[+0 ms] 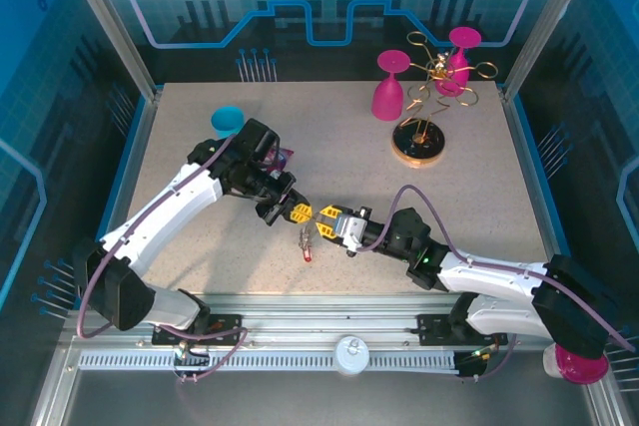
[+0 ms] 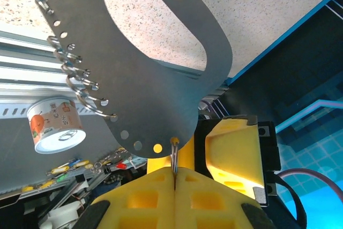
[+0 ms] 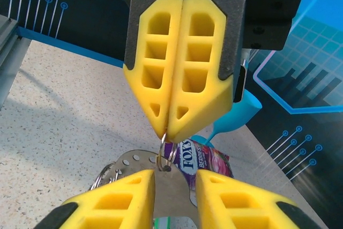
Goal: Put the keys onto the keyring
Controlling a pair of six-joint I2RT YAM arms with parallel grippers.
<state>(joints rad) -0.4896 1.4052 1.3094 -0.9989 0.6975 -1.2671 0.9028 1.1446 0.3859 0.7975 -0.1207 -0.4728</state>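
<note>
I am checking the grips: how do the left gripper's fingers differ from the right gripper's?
On the left gripper the fingers are pressed together; on the right gripper they stand apart. The left gripper pinches a thin wire ring; the right gripper has the flat grey keyring just beyond its open, empty fingers. Both have yellow fingers and meet above the table.

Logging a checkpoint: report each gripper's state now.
Left gripper: closed on a thin wire ring looped through the flat grey metal oval keyring.
Right gripper: partly open and empty, fingertips just short of that keyring.
</note>
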